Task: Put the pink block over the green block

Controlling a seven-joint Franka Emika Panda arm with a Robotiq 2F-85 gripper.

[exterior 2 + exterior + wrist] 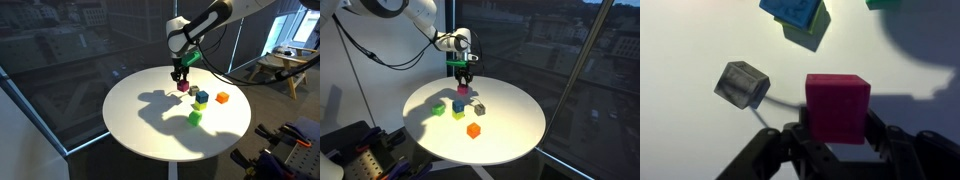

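The pink block, a small rigid cube judged light and smooth-faced, sits clamped by two opposite flat sides between the fingers, well above the worktop near the grey cube, apart from the green block.

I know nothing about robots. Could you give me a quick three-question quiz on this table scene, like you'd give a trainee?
1. True or false: the green block has nothing on top of it.
2. Which colour of block sits on the yellow-green block? A red, B blue, C black.
3. Fill in: the fingers are shut on the ___ block.

Key: 1 true. 2 B. 3 pink block.
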